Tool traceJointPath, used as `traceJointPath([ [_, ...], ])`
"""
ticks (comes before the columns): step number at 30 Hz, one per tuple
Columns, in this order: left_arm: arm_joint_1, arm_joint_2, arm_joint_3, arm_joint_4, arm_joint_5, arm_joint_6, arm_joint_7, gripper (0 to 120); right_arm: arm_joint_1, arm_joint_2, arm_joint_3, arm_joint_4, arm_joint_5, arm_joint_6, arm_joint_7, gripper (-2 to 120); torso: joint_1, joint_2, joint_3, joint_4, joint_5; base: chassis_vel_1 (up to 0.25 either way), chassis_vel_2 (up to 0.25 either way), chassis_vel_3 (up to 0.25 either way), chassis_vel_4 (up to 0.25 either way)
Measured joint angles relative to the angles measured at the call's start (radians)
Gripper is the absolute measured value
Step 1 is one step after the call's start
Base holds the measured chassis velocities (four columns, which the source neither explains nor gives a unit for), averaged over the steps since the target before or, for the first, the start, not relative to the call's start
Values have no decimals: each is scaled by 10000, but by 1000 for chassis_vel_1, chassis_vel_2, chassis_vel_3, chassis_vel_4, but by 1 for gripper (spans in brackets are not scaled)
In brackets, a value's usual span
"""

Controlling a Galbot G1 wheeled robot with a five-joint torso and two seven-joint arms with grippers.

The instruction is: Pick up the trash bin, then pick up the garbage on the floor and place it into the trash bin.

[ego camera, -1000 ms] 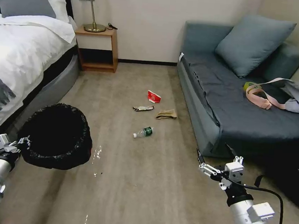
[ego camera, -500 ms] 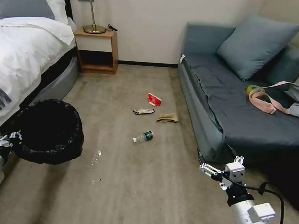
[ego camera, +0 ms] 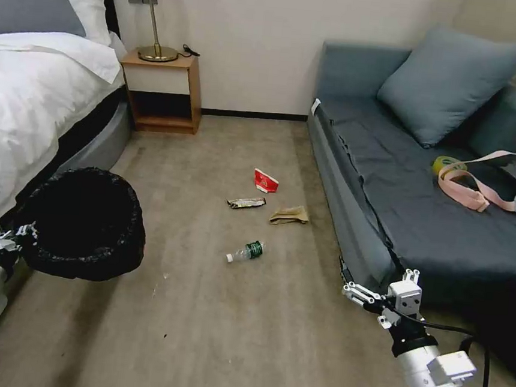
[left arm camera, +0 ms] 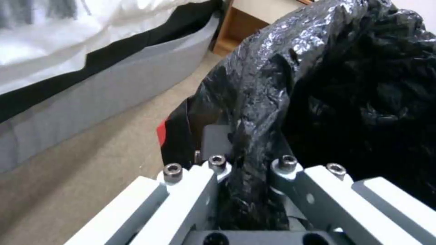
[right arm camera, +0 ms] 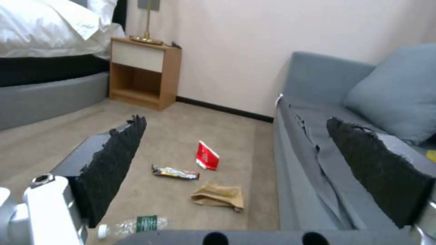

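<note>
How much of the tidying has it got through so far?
The trash bin is picked up: the left gripper is shut on its bagged rim. The right gripper is open and empty. Left: bottle, wrapper, paper bag, carton, all on the floor.

A brass lamp point(ego camera: 152, 24) is standing on a wooden nightstand point(ego camera: 161, 92) between a white-sheeted bed point(ego camera: 31, 101) and a grey-blue sofa point(ego camera: 427, 190), where a pink strap point(ego camera: 466, 190) is lying beside a yellow tape roll point(ego camera: 443, 164).

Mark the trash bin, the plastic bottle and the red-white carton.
trash bin point(ego camera: 81, 220), head view, black bag lining.
plastic bottle point(ego camera: 245, 251), head view, clear body beside green label.
red-white carton point(right arm camera: 207, 156), right wrist view, red face.
</note>
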State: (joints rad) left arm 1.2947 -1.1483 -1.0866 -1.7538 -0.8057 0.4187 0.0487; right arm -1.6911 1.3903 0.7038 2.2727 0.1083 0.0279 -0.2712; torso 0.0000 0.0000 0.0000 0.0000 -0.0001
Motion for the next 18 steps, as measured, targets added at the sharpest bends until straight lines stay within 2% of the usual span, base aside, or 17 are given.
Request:
traceJointPath([
  [8, 42, -42, -47, 49, 0, -6, 64, 4, 22, 17, -40, -13, -9, 0, -21, 100, 0, 0, 0, -1, 0, -169, 144, 146, -157],
  [18, 118, -44, -74, 90, 20, -33, 321, 4, 70, -18, -120, -106, 21, -17, -23, 100, 1, 0, 0, -2, 1, -190, 207, 191, -193],
])
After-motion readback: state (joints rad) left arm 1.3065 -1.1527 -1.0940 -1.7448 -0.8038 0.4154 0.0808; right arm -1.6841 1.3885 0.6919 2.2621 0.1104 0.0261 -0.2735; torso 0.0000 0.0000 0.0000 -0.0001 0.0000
